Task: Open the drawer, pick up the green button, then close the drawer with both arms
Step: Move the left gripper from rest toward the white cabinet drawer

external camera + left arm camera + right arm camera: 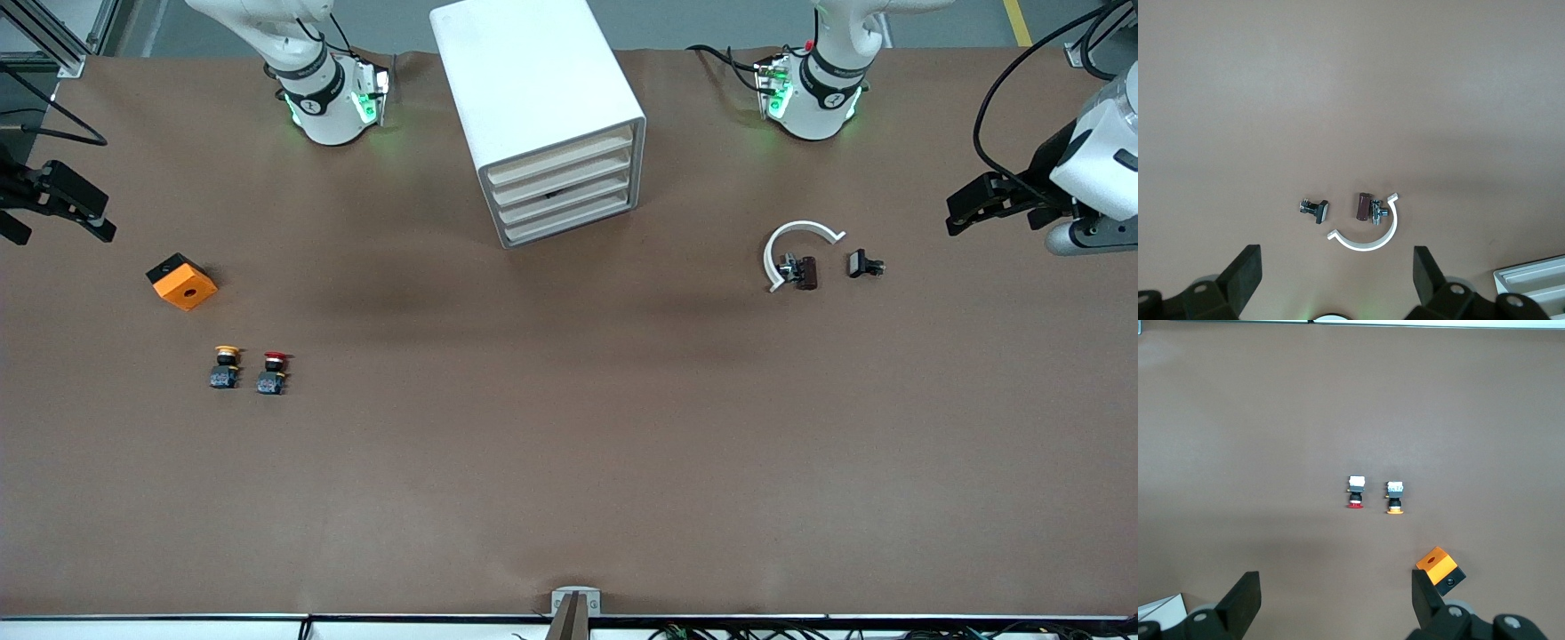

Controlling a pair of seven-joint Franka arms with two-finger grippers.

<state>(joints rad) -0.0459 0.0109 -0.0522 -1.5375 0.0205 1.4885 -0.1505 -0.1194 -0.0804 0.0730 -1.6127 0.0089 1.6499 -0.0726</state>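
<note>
The white drawer cabinet (542,107) stands at the middle of the table near the arms' bases, and its stacked drawers (564,191) all look shut. The green-capped button is hidden. My left gripper (965,209) is open and empty, up over the left arm's end of the table. In the left wrist view (1335,280) its fingers (1245,273) stand wide apart over bare table. My right gripper (62,213) is open and empty over the right arm's end of the table. It is also open in the right wrist view (1331,600).
An orange block (181,281) (1436,564), a yellow-capped button (226,366) (1395,497) and a red-capped button (273,372) (1355,493) lie toward the right arm's end. A white C-shaped ring (796,228) (1371,240), a brown-and-metal part (800,271) and a black part (864,264) lie toward the left arm's end.
</note>
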